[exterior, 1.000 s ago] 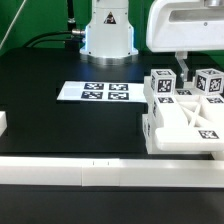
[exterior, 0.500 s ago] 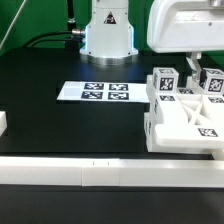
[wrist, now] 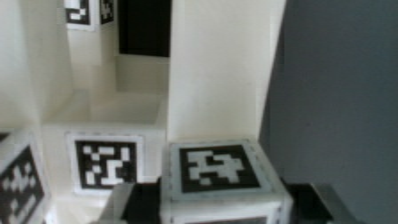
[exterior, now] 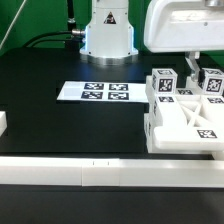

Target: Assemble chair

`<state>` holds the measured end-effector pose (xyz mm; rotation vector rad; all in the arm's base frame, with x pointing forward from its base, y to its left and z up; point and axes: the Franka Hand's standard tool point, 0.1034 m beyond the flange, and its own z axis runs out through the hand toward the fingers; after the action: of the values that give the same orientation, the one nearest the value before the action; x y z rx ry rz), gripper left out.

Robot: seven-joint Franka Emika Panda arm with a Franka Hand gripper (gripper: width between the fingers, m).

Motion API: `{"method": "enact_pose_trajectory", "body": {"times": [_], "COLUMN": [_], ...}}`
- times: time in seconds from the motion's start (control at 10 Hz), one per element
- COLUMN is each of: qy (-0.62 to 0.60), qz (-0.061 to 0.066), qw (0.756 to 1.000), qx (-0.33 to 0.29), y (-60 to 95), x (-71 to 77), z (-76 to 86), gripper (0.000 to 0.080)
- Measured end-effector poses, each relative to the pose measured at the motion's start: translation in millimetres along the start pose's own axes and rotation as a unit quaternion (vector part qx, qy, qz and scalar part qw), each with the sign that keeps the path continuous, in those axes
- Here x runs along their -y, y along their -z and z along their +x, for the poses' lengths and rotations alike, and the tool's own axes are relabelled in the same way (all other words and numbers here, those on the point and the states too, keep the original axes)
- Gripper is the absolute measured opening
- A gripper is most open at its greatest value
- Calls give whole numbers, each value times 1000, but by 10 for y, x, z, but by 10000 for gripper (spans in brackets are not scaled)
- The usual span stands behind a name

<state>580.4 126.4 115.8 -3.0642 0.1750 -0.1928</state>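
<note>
- Now the tool (exterior: 195, 72) is clamped on a small tagged cube (wrist: 217, 172) of the chair (exterior: 185, 118).
- Just beside it stands another cube (exterior: 164, 82).
- Below lies the black tabletop (exterior: 60, 120).

White glossy arm (exterior: 108, 28), black cables, dark-fingered pincer (exterior: 189, 68).

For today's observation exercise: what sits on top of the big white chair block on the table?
Two tagged cubes stand on the chair block; the gripper is clamped on the right one. What lies beneath the block is hidden.
</note>
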Motion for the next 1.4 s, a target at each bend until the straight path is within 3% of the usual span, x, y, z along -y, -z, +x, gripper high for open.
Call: {"method": "enact_pose_trajectory", "body": {"times": [0.2,0.7,1.0,1.3,1.4], "qy": [-145,-297,-448,-554,-553], "qz": [22,31,43,45,45], "qw": [989,954,893,831,832], "qx": [-14,-12,-4,3,3], "y": [-11,-3,-4,-7,-10], "x": [-11,-5,-6,11,11], "z": [-4,11,1,-1,-2], "gripper": [284,284,284,284,356]}}
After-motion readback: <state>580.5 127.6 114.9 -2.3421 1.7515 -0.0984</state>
